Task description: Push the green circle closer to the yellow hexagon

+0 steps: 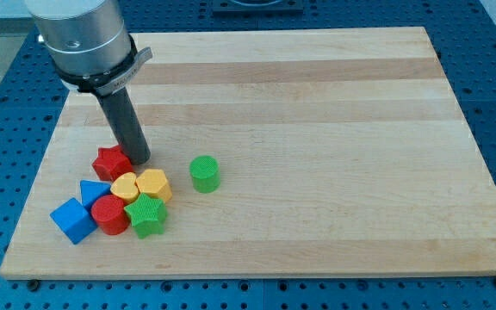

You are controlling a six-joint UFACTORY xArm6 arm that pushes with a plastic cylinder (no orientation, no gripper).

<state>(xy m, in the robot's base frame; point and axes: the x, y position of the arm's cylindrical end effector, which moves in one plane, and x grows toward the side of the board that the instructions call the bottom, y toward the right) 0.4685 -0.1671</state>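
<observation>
The green circle [204, 172] stands on the wooden board, apart from the other blocks. The yellow hexagon [154, 184] lies a short way to its left, in a cluster. My tip [139, 160] rests on the board just above the cluster, right beside the red star [112, 162], up and to the left of the yellow hexagon and well left of the green circle. It touches neither the circle nor the hexagon.
The cluster at the view's lower left also holds a yellow heart-like block [126, 185], a green star [146, 214], a red cylinder [109, 213], a blue triangle [94, 191] and a blue cube [72, 220]. The board's [317, 103] bottom edge is close below them.
</observation>
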